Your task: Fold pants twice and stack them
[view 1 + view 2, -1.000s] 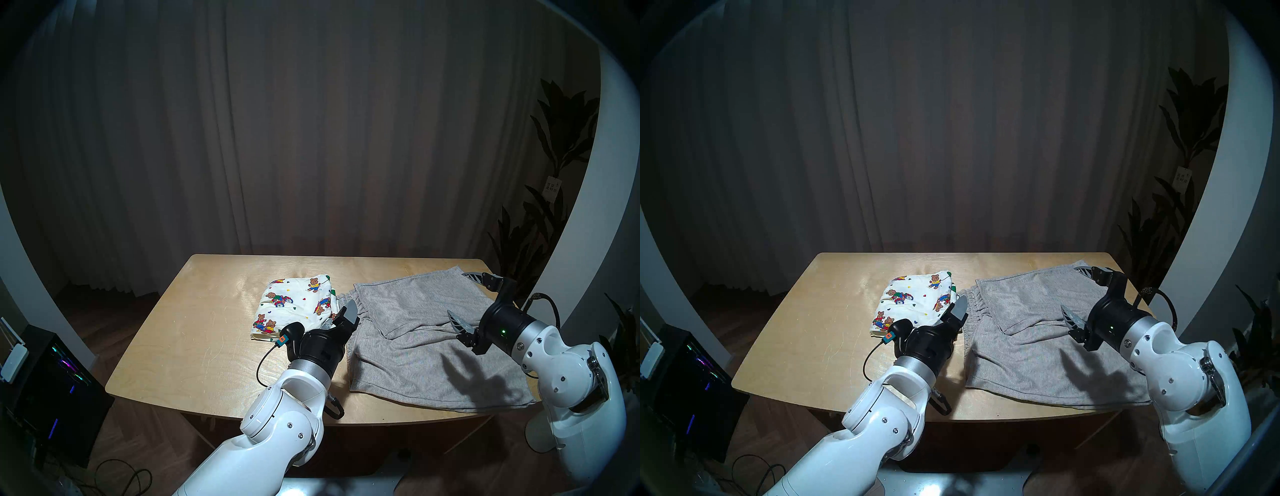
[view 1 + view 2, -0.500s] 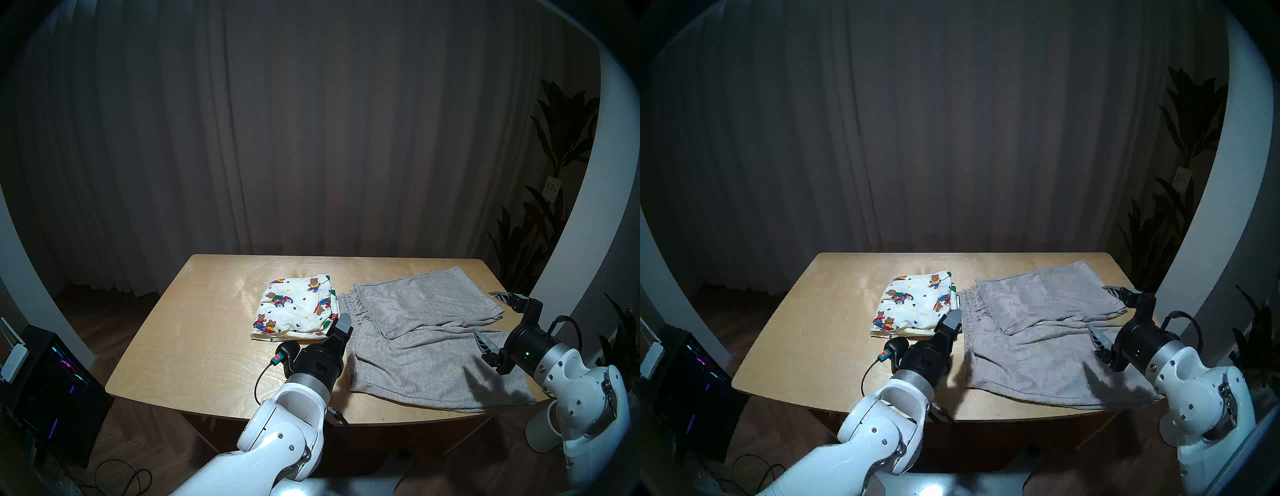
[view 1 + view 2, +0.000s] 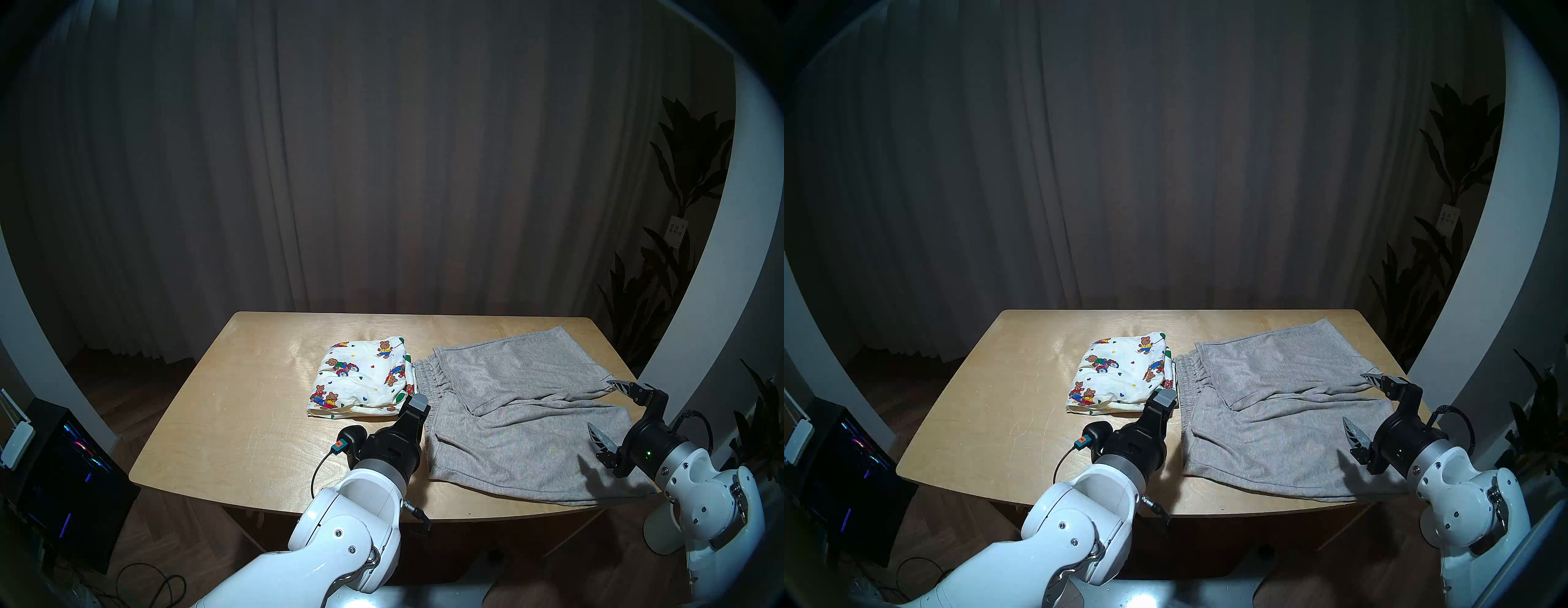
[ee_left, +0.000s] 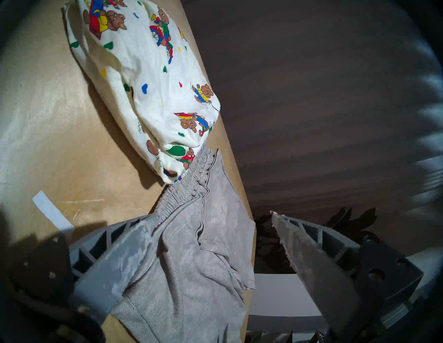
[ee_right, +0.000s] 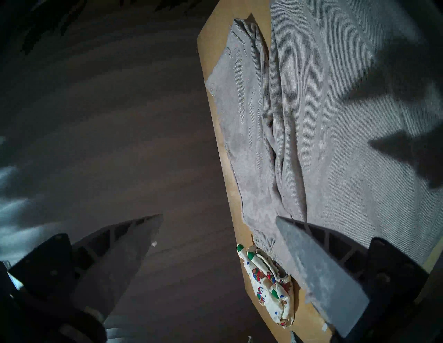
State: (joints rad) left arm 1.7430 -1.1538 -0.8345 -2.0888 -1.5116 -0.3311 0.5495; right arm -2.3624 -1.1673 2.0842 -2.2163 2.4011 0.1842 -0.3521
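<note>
- Both tools stand with their fingers spread apart and nothing between them: the left tool (image 3: 418,409) hangs over the near end of the grey waistband, the right tool (image 3: 611,414) over the far-right side of the worktop.
- Cream cotton shorts printed with teddy bears and coloured hearts (image 3: 360,378) lie at the middle of the pale wooden worktop (image 3: 237,403) as a compact, plump rectangle, apparently folded as the task asks.
- Plain heather-grey knit shorts with a gathered elastic waistband (image 3: 522,416) lie spread over the right half of the worktop, waistband just beside the printed bundle and, in the left wrist view, touching its corner.
- One grey leg overlaps the other along a diagonal crease, and the nearest hem reaches the front right edge of the worktop; whether it hangs over cannot be told.
- Judged from this layout, roughly half the job is done: one pair is finished, while the grey pair seems at most loosely gathered and has both clean folds ahead of it.
- Stacking has not begun, as the two garments sit side by side rather than one on the other.
</note>
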